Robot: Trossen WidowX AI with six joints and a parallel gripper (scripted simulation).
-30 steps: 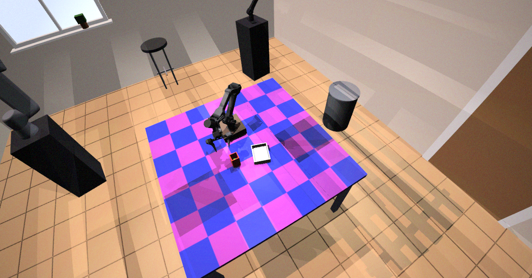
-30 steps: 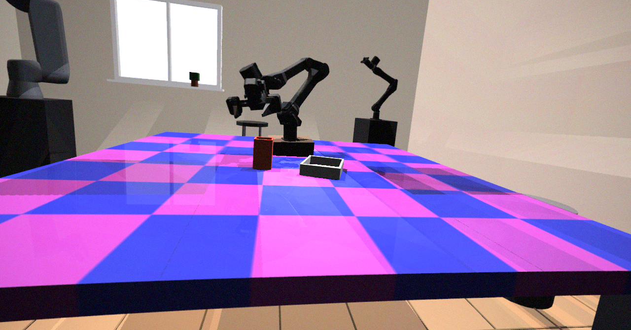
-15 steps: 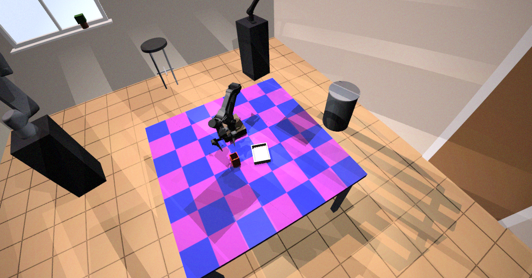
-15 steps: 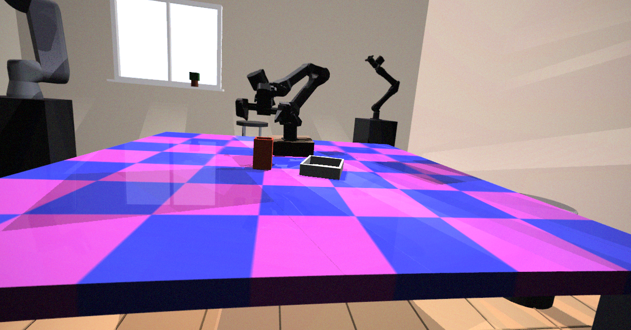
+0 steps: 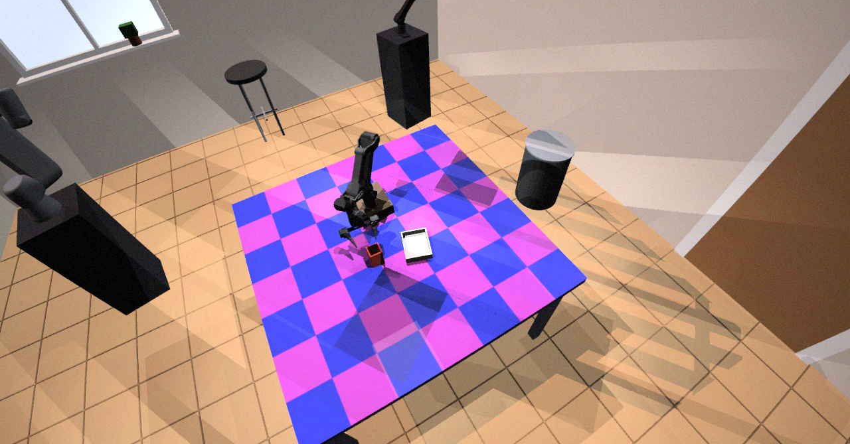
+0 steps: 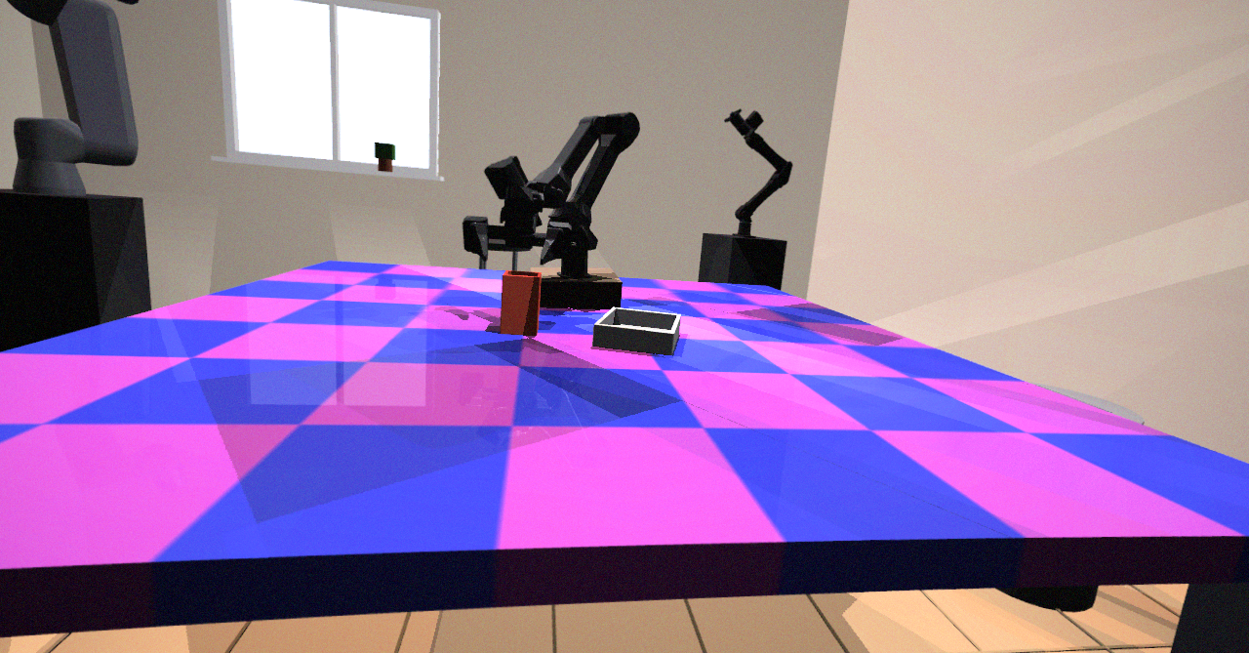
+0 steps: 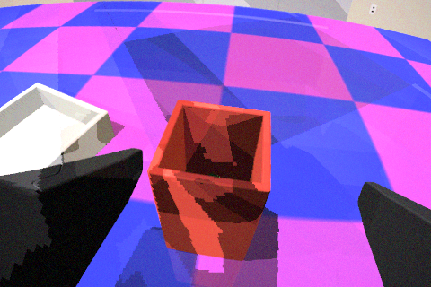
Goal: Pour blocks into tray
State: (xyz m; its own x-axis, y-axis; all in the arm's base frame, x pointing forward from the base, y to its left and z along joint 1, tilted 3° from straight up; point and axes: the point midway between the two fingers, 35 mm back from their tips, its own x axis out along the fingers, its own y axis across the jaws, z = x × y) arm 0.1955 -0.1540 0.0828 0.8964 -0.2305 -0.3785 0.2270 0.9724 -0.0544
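A glossy, smooth tabletop (image 5: 410, 346) (image 6: 646, 483) (image 7: 274, 60) mirrors a window (image 6: 281, 76) toward its left edge. The red cup (image 5: 374, 256) (image 6: 519, 304) (image 7: 211, 215) looks smooth, like plastic; the pincer (image 5: 363, 240) (image 6: 513, 249) (image 7: 253, 178) appears matt black.

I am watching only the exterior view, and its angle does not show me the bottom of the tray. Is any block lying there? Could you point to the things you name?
Observer: No; in the top view the floor of the tray (image 5: 416, 245) (image 6: 632, 339) (image 7: 36, 139) is plain white.

Operator: Thank you. Is the cup centered in the open end effector?

Observer: No, in the wrist view the cup (image 5: 374, 256) (image 6: 520, 304) (image 7: 211, 215) appears nearer to the tray-side finger (image 5: 374, 230) (image 6: 549, 249) (image 7: 103, 179).

Operator: And inside the cup?

Observer: Only a tiny green speck (image 7: 217, 176) shows; I cannot count blocks.
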